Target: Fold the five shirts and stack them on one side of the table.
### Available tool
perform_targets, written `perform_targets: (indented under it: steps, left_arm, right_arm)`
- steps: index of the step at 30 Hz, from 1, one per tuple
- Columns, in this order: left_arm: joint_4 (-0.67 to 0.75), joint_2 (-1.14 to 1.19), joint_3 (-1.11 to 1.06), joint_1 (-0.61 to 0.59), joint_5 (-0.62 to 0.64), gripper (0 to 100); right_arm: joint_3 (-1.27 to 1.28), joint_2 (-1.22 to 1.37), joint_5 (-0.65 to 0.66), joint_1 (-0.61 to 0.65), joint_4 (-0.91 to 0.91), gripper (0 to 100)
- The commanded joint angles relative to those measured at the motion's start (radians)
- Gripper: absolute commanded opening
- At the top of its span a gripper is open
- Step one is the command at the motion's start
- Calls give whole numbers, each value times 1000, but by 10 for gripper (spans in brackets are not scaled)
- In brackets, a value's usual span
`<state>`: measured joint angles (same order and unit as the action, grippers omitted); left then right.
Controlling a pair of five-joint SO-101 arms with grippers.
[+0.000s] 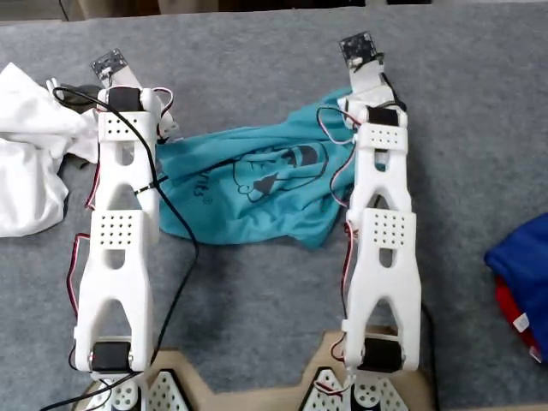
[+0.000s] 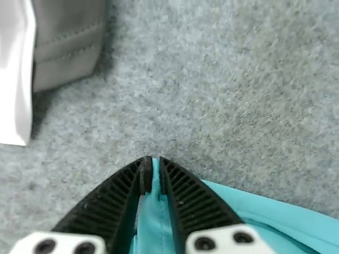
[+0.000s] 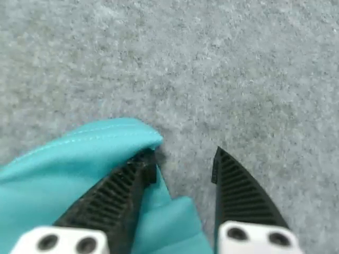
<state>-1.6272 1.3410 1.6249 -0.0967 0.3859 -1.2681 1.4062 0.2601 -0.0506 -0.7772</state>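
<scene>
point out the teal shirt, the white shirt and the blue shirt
teal shirt [image 1: 248, 214], high view, plain cloth below the print
white shirt [image 1: 34, 171], high view, middle of the crumpled heap at the table's left edge
blue shirt [image 1: 524, 257], high view, top fold at the table's right edge

Bright, even light leaves only soft, faint shadows on the table [image 1: 257, 325].

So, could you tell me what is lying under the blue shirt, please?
A red garment peeks out beneath the blue shirt; how far it extends underneath is covered.
</scene>
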Motion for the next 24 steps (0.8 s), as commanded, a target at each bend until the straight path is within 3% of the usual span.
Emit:
perform_targets:
  steps: [1,6,11,24]
  left_arm:
    - [8,-19,49,-11,-3,19]
    - [8,-19,49,-11,-3,19]
    - [9,-19,49,-11,-3,19]
    - [11,-19,49,-9,-3,19]
  right_arm:
    - [56,-108,3,-15,17,196]
    - [76,-113,103,-2,-35,175]
    - [4,-119,103,-7,-158,4]
    - [-166,-116,112,-13,-476,5]
